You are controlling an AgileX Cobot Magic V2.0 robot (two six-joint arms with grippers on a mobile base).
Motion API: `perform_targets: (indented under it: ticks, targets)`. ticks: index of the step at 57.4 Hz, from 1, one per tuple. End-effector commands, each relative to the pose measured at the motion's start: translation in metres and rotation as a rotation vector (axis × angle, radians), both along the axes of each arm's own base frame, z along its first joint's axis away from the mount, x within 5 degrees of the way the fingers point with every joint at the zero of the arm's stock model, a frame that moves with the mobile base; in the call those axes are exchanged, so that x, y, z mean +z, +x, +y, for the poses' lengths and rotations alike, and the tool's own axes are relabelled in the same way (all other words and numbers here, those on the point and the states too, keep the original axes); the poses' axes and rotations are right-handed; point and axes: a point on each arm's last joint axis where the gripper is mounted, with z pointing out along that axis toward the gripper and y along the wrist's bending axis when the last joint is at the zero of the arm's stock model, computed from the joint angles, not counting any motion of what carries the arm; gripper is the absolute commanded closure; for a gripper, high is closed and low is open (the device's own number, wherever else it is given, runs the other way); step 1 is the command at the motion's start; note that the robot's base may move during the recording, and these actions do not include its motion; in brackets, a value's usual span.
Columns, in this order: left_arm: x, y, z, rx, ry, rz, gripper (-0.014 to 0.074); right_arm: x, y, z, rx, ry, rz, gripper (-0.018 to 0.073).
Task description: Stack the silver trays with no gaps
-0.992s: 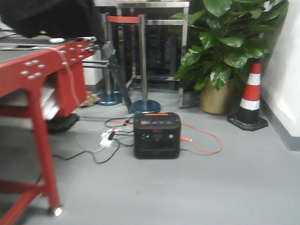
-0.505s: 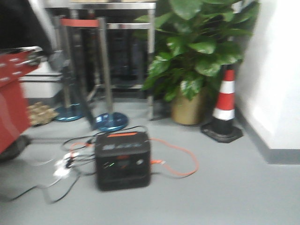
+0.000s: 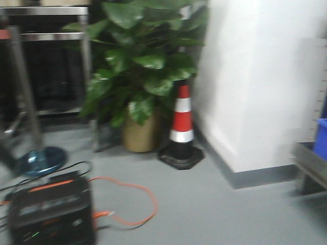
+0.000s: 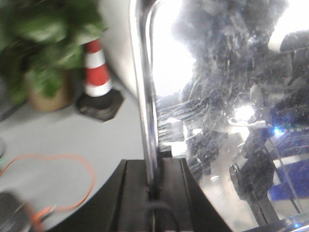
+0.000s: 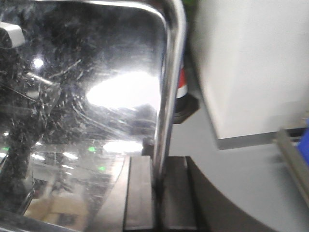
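Here's the left pincer (image 4: 153,174) clamped on the rim of the silver tray (image 4: 217,106), pan spreading to 3 o'clock. The right pincer (image 5: 158,169) grips the opposite rim, pan at 9 o'clock. Tray spans both arms, neither nearer.

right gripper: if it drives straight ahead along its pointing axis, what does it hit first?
The right gripper is shut on the silver tray rim, so the tray goes along. Past it, the traffic cone by the white wall looks first in line; depth is unclear.
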Motion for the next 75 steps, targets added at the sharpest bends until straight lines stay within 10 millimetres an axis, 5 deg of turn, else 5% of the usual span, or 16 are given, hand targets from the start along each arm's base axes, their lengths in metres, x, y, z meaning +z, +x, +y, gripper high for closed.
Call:
perform_targets:
  ticks: [1, 75]
  targets:
    - [0.0125, -0.0051, 0.0043, -0.005, -0.02, -0.052, 0.0615, 0.0106, -0.0018, -0.0009, -0.005, -0.016, -0.068, 0.064]
    - [0.0125, -0.0051, 0.0043, -0.005, -0.02, -0.052, 0.0615, 0.0107, -0.0017, -0.0009, -0.005, -0.015, -0.07, 0.064]
